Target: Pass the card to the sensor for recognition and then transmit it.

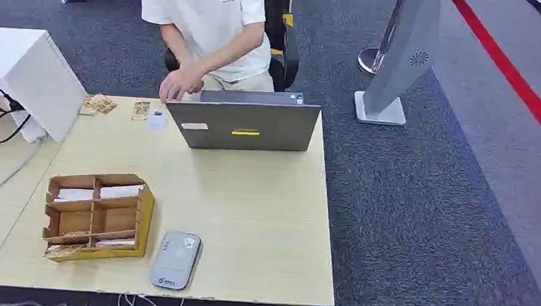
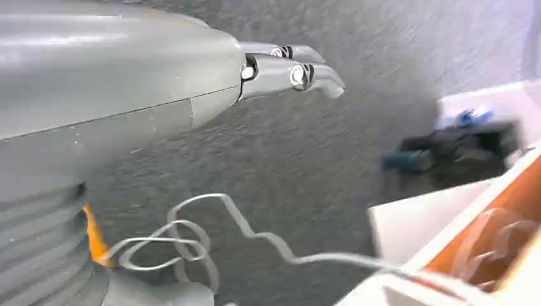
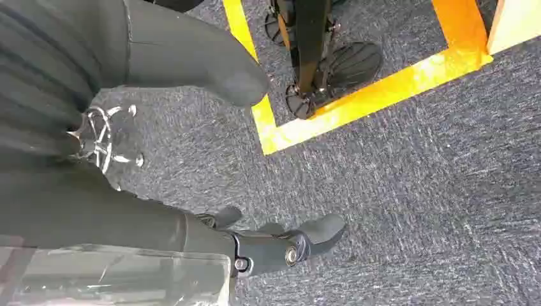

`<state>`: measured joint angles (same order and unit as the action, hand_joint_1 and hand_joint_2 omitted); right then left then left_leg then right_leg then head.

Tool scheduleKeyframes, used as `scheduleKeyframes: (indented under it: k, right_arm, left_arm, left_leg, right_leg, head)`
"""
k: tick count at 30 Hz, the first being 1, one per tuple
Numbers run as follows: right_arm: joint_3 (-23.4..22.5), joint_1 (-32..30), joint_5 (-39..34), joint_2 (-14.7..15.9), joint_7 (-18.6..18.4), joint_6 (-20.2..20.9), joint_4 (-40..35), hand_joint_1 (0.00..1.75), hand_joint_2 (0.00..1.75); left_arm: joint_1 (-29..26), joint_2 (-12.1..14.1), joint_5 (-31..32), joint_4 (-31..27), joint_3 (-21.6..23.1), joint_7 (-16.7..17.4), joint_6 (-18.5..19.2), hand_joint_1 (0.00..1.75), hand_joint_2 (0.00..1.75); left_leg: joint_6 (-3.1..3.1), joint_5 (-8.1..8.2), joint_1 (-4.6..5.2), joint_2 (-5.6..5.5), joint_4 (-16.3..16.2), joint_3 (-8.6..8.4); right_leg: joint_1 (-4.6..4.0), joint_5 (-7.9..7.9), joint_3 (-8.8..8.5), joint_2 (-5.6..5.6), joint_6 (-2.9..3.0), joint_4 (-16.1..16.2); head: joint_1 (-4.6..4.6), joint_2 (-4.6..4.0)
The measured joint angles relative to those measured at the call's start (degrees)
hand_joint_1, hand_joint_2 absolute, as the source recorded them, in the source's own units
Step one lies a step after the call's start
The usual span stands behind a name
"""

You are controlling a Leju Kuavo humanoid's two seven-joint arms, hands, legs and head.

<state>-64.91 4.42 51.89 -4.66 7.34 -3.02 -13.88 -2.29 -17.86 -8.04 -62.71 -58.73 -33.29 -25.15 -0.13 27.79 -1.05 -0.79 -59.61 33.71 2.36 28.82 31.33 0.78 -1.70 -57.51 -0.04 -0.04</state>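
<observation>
A wooden card organizer (image 1: 97, 217) stands at the table's near left, with white cards (image 1: 121, 191) in its far compartments. The grey card sensor (image 1: 175, 259) lies flat by the table's front edge, just right of the organizer. Another small white card (image 1: 157, 120) lies at the far side, close under a person's hand (image 1: 180, 83). My left hand (image 2: 274, 70) hangs over grey carpet with its fingers (image 2: 312, 75) stretched out and holding nothing. My right hand (image 3: 159, 223) also hangs over carpet, thumb (image 3: 217, 70) and fingers (image 3: 300, 245) apart, nothing between them.
A grey laptop (image 1: 244, 126) stands at the table's far edge with a person (image 1: 205, 21) seated behind it. A white cabinet (image 1: 31, 74) with cables is at the left, a grey kiosk stand (image 1: 401, 54) at the far right. Yellow floor tape (image 3: 357, 102) and a wheeled base (image 3: 319, 76) are near my right hand.
</observation>
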Motion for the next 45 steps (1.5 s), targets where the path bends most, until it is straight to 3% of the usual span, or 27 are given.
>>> scheduleKeyframes:
  k: [13,21,25,31,38,40,45]
  right_arm:
    - [-0.9,0.3,5.7,-0.7,-1.4,-3.1,0.6,0.00,1.75]
    - [-0.9,0.3,7.3,-1.1,-3.5,-4.1,0.7,0.00,1.75]
    - [-0.8,0.2,8.9,-1.5,-6.5,-4.5,0.8,0.00,1.75]
    - [-0.6,-0.1,10.8,-2.2,-7.7,-4.5,1.0,0.00,1.75]
    - [-0.2,-0.1,11.6,-2.7,-8.2,-4.3,1.1,0.00,1.75]
    - [-0.1,-0.1,12.3,-2.7,-8.5,-4.3,1.1,0.00,1.75]
    - [0.9,-0.1,13.3,-2.7,-8.8,-3.2,1.2,0.00,1.75]
  left_arm:
    - [-2.7,-0.7,-10.9,-13.1,3.6,-5.7,-3.2,0.00,1.75]
    - [-7.4,-0.7,-12.8,-27.5,11.9,-6.9,-6.7,0.00,1.75]
    - [-8.5,-0.7,-5.0,-35.7,16.1,-6.9,-8.9,0.00,1.75]
    - [-8.3,-0.7,5.2,-47.3,22.4,-7.0,-10.5,0.00,1.75]
    - [-7.3,0.2,10.4,-51.8,28.0,-7.0,-13.3,0.00,1.75]
    - [-6.3,1.0,17.1,-51.8,29.4,-7.0,-14.1,0.00,1.75]
    - [0.7,3.4,44.5,-48.1,32.3,-7.0,-14.6,0.00,1.75]
  left_leg:
    - [0.00,-0.01,-0.01,0.00,0.0,-0.01]
    - [0.00,0.00,-0.03,0.00,0.0,-0.02]
    - [0.00,-0.01,-0.05,0.00,0.0,-0.05]
    - [0.00,-0.01,-0.04,0.01,0.0,-0.09]
    - [0.00,-0.01,-0.04,0.01,0.0,-0.11]
    - [0.00,-0.02,-0.04,-0.01,0.0,-0.11]
    - [0.01,-0.10,-0.01,-0.03,0.0,-0.15]
  right_leg:
    - [-0.01,0.00,-0.03,0.00,0.00,0.0]
    - [-0.03,0.00,-0.01,0.00,0.00,0.0]
    - [-0.05,0.00,-0.02,0.00,0.00,0.0]
    - [-0.04,-0.04,-0.04,0.01,0.01,0.0]
    - [-0.04,-0.05,-0.03,0.03,0.01,0.0]
    - [-0.04,-0.04,0.05,-0.01,0.01,0.0]
    - [-0.01,-0.07,0.03,-0.03,-0.01,0.0]
  head:
    - [-0.02,0.00]
    - [-0.02,0.00]
    - [-0.02,0.00]
    - [0.00,0.00]
    - [-0.02,0.00]
    - [0.00,0.00]
    - [-0.02,0.00]
